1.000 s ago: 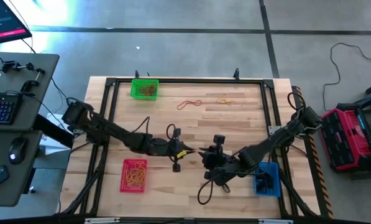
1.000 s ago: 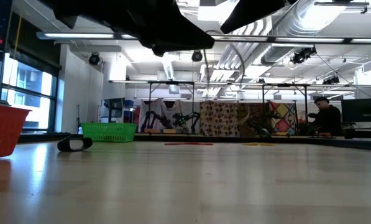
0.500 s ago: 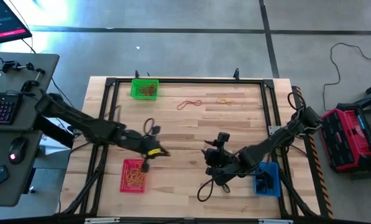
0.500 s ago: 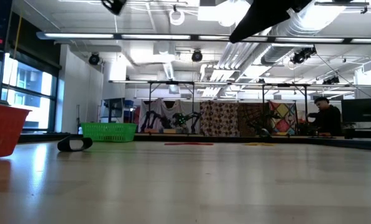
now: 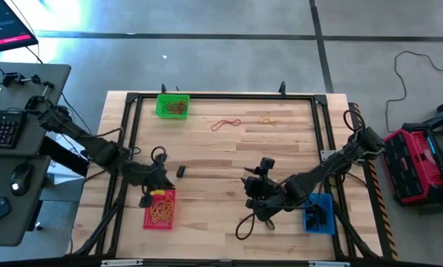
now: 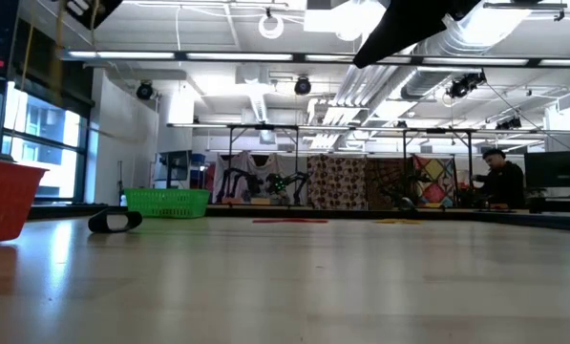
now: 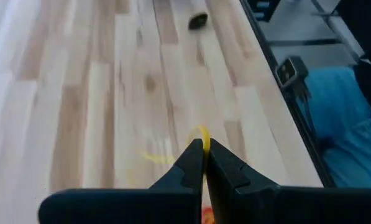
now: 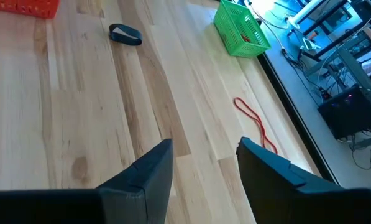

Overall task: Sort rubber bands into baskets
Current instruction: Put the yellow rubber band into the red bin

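My left gripper [image 7: 204, 152] is shut on a yellowish rubber band [image 7: 201, 133]. It hangs in the air by the far edge of the red basket [image 5: 159, 210], which holds several bands. A black band [image 5: 181, 171] lies flat on the table just beyond it. My right gripper [image 8: 204, 158] stands open above the table's middle [image 5: 248, 185] with nothing between its fingers. A red band [image 5: 225, 124] and a yellowish band [image 5: 267, 119] lie near the far edge. The green basket [image 5: 173, 105] stands at the far left and the blue basket [image 5: 319, 213] at the near right. My left gripper pinches the yellowish band between its two fingertips [image 7: 195, 155]. A short curve of the band [image 7: 202, 132] sticks out past the tips. The fingers slant down toward the table. The band is lifted clear of the wood.
A black metal frame [image 5: 221, 96] runs round the table top. Both arms' cables loop over the near half [image 5: 243, 226]. Bare wood lies between the two grippers and across the middle. A desk with a keyboard [image 5: 2, 126] stands off the left side.
My left gripper, still shut on the yellowish band, has drawn away from my right gripper at the table's middle. It has gone toward the left edge and upward, and now hangs by the red basket. My right arm has stayed in place.
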### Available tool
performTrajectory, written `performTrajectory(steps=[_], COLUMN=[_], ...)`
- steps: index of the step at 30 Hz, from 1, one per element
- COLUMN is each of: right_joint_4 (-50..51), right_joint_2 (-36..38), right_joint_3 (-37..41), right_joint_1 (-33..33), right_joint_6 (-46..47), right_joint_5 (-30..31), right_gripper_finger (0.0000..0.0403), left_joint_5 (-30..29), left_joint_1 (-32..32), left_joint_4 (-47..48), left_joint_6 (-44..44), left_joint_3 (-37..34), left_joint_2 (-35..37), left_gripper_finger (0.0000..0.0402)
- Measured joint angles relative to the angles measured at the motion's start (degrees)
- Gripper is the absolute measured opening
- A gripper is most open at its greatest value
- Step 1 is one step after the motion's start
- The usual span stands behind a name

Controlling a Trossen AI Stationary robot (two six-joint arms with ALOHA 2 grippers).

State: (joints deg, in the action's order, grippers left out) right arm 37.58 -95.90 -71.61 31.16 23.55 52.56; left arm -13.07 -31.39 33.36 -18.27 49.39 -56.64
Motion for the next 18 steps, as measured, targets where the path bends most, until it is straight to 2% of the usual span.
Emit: performTrajectory(steps=[9,18], right_joint_4=[-0.01,0.07], right_joint_2=[-0.02,0.0], right_joint_3=[0.0,0.0], right_joint_1=[0.0,0.0], right_joint_6=[0.02,0.66], right_joint_5=[-0.03,-0.36], right_gripper_finger=[0.0167,0.0167], left_joint_5=[2.04,-0.61], left_joint_1=[-6.41,-11.35], left_joint_4=[0.89,7.38], left_joint_6=[-8.88,-20.95], left_joint_3=[-0.02,-0.91], left_joint_2=[-2.44,-5.36], left_gripper_finger=[0.0,0.0])
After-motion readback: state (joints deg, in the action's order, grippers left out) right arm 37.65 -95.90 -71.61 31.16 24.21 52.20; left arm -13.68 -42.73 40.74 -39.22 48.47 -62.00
